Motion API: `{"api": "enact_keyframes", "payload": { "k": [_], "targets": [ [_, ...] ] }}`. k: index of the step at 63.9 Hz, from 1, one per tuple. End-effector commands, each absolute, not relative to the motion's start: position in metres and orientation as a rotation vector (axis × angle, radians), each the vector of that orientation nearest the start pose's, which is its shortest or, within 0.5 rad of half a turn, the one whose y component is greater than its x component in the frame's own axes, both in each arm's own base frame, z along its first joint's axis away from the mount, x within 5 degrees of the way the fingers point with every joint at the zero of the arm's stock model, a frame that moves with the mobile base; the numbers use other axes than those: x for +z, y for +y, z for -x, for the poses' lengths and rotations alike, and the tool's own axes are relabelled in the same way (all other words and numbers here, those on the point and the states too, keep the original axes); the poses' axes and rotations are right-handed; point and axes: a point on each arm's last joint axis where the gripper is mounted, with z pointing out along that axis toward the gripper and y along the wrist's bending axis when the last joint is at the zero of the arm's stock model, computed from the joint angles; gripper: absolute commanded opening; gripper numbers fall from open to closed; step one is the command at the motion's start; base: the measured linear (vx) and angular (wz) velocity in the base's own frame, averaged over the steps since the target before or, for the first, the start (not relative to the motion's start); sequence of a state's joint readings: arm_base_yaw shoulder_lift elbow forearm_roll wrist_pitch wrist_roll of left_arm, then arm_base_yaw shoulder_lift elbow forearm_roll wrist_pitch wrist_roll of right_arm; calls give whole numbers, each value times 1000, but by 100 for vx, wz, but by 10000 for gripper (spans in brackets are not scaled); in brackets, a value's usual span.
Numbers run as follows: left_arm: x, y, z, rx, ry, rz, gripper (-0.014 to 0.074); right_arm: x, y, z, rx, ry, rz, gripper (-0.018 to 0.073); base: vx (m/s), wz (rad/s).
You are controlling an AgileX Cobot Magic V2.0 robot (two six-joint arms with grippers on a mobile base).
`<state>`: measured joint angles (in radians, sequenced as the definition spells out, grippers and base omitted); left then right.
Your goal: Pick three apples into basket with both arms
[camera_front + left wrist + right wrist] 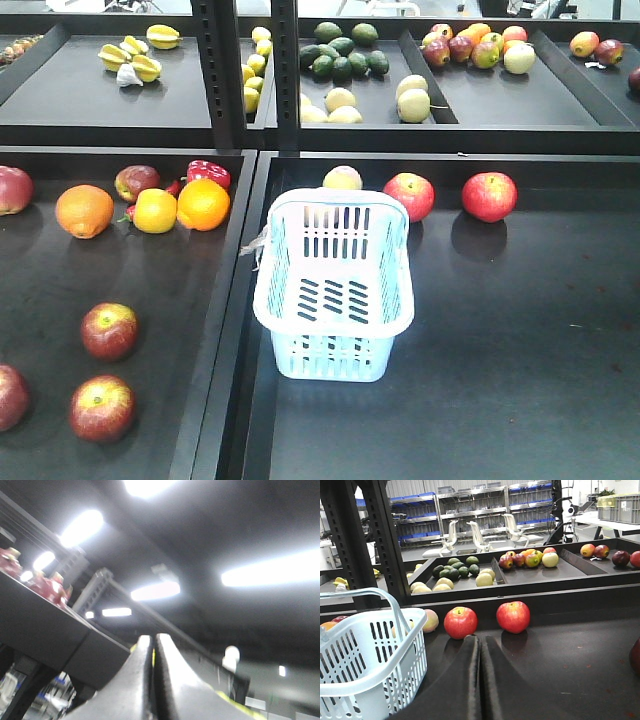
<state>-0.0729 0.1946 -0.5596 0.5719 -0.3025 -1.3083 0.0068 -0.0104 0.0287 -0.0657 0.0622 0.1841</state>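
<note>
Picking had apparently not begun: the pale blue slotted plastic basket [330,358] stood empty, and several round dark-red apples [109,331] lay left of it. The left tool [153,639] and right tool [480,640] were pinched narrow, empty; each would need opening first.

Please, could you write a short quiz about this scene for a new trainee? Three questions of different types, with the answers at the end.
1. True or false: an apple lies in the basket.
2. The right pincer is: A open; B shut on an apple; C shut and empty.
3. Fill in: in the left tray, the fruit between the two oranges is ___ in colour.
Key: 1 false; 2 C; 3 yellow.
</note>
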Motion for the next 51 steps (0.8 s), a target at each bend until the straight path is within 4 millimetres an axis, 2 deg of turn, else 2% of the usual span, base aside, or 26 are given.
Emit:
{"api": "enact_keyframes", "payload": {
  "k": [1,9,16,20,31,38,42,51],
  "targets": [
    [421,-33,-36,-844,968,-52,-3,201,0,-56,80,1497,-74,-4,0,0],
    [423,-56,-76,-803,1150,-311,32,201,0,-56,80,1497,-74,-4,0,0],
    [422,-71,-112,-746,1288,-530,117,201,0,-56,80,1497,-74,-4,0,0],
    [422,-76,-135,-719,1350,-622,203,201,0,-56,80,1497,-74,-4,0,0],
    [428,-86,-202,-707,1449,-729,452,201,0,-56,80,1497,-74,-4,0,0],
    [425,-97,-241,-741,1491,-870,550,201,0,-56,80,1497,-74,-4,0,0],
    [422,-107,-261,-758,1504,-957,571,201,0,-56,80,1497,-74,-4,0,0],
    [413,-129,-306,-815,1504,-1013,569,201,0,-56,80,1497,-74,-4,0,0]
  ]
}}
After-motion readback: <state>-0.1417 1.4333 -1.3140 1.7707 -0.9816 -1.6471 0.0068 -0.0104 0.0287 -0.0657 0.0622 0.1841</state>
